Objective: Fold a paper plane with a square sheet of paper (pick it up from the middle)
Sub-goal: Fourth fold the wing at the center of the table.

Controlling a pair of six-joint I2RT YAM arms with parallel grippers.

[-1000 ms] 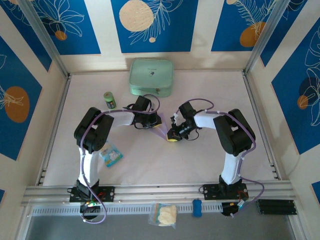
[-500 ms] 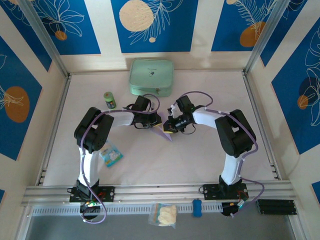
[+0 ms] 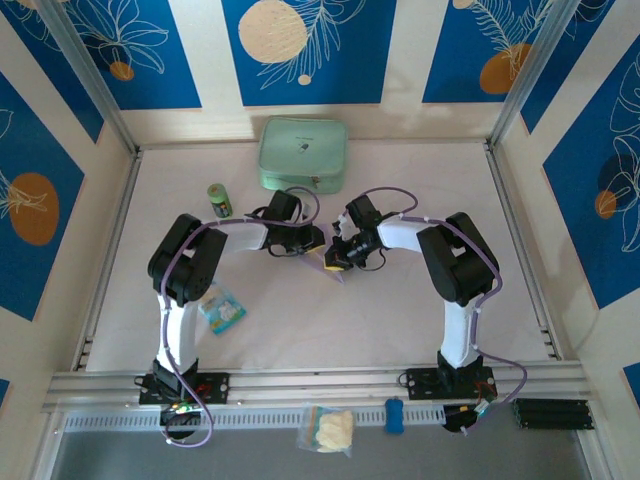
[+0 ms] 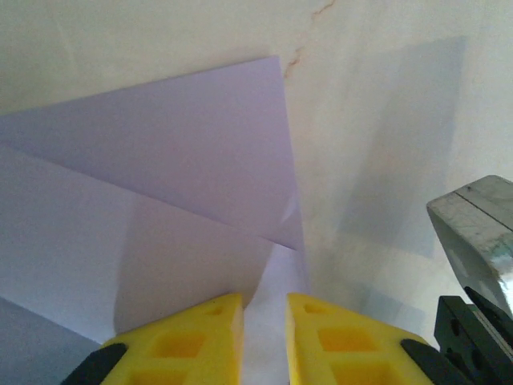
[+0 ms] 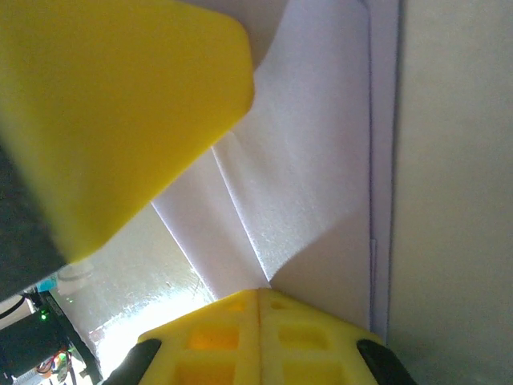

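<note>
With closed jaws the right pincer (image 5: 258,295) presses on the lavender paper (image 5: 321,160); left pincer (image 4: 264,309), narrowly parted, straddles it.

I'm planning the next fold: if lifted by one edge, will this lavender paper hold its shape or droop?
Likely droops: the lavender paper looks thin and creases where the right gripper presses on it. Folded layers may stiffen it along creases. Probably very light.

A mint-green pouch (image 3: 303,153) lay at the far edge of the table (image 3: 400,330), a small green can (image 3: 219,200) near its left corner, a blue-and-white snack packet (image 3: 222,308) nearer on the left, a clear bag (image 3: 330,429) by the front rail (image 3: 320,381)
</note>
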